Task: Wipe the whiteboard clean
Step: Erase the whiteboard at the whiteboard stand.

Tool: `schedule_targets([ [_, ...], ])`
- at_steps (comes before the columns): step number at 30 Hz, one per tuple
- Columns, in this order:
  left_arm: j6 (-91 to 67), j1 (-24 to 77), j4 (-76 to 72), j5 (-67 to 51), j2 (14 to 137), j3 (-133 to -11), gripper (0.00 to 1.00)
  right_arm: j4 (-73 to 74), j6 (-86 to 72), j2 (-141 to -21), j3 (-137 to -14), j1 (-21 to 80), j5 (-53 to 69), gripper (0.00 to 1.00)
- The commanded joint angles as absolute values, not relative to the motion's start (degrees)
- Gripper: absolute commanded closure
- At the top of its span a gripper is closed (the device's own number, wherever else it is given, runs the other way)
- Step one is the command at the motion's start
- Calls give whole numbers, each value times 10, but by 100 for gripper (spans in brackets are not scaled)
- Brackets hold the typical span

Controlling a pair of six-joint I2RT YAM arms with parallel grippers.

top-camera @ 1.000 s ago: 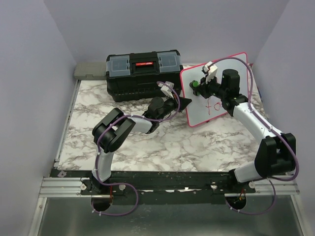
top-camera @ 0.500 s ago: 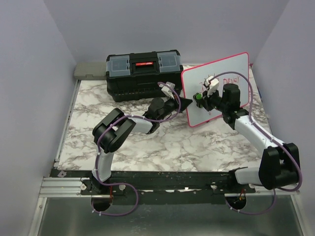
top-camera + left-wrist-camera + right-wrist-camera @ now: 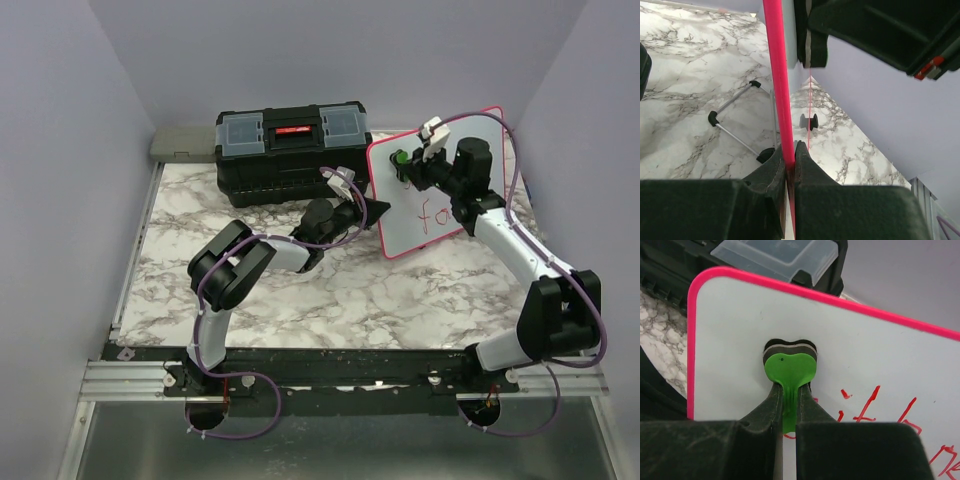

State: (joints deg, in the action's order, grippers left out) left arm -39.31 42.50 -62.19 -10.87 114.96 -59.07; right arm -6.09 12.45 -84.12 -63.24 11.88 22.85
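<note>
The whiteboard (image 3: 400, 225) stands propped up on the marble table at the right, white with a pink-red rim and red handwriting (image 3: 435, 213) on it. My left gripper (image 3: 380, 209) is shut on its left edge; in the left wrist view the pink rim (image 3: 777, 75) runs straight down between the closed jaws of that left gripper (image 3: 790, 150). My right gripper (image 3: 408, 163) is shut on a green heart-shaped eraser (image 3: 790, 367), whose dark pad presses on the whiteboard (image 3: 730, 340) near its upper left corner. Red handwriting (image 3: 875, 400) shows to the right of the right gripper (image 3: 789, 390).
A black toolbox (image 3: 290, 150) with a red latch stands at the back, just left of the board. A flat grey object (image 3: 183, 142) lies at the back left corner. Purple walls close in the table on three sides.
The right gripper slid the eraser down toward the board's middle, then back up to the upper left corner. The board rocked slightly. The left gripper stayed on the rim.
</note>
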Motion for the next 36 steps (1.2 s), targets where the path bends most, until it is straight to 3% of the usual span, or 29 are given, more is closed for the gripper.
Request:
schedule_targets([
  [1, -337, 437, -601, -150, 1145, -585, 100, -47, 145, -833, -568, 123, 254, 99],
  [7, -336, 436, -604, -151, 1144, -583, 100, -49, 182, -781, -461, 123, 226, 99],
  [13, -337, 436, -603, -153, 1146, -583, 100, -60, 164, -786, -501, 107, 192, 99],
  [20, -340, 436, -604, -154, 1146, -578, 100, -76, 100, -836, -591, 110, 295, 100],
  [26, -337, 436, -595, -151, 1132, -570, 100, 40, 211, -845, -594, 117, 436, 99],
  [29, -338, 436, -588, -149, 1126, -570, 100, 30, 220, -823, -570, 117, 349, 99],
  [33, -343, 436, -586, -151, 1126, -571, 100, -158, 115, -786, -500, 116, 117, 99],
  [36, -340, 436, -579, -151, 1121, -568, 100, -229, 86, -782, -474, 116, 76, 99],
])
